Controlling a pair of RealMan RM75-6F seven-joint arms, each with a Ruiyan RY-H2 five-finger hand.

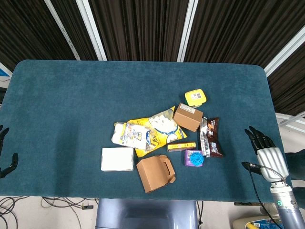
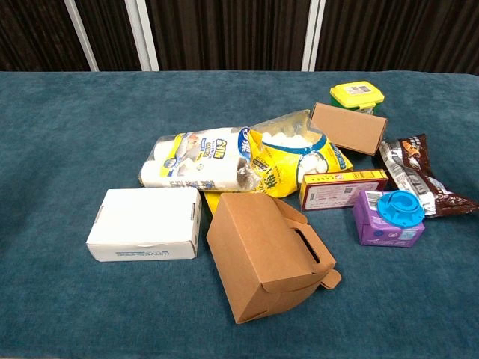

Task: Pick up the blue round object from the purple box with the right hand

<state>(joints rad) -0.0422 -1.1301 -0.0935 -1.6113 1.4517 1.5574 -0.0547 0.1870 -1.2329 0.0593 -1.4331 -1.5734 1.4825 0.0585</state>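
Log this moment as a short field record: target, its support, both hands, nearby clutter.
target: blue round object, lying on top of the purple box
support: purple box, on the green table, near its front edge
right hand: open, at the table's right edge, well clear of the box
left hand: only partly in view at the left edge, holding nothing
neighbours: dark snack packet behind the box, flat red-edged box to its left, brown carton further left

Even, bright overhead light falls on the table [image 1: 71, 95], leaving only short, soft shadows beneath the clutter. Both views are sharp; faint glare touches the yellow bag [image 2: 292, 161].
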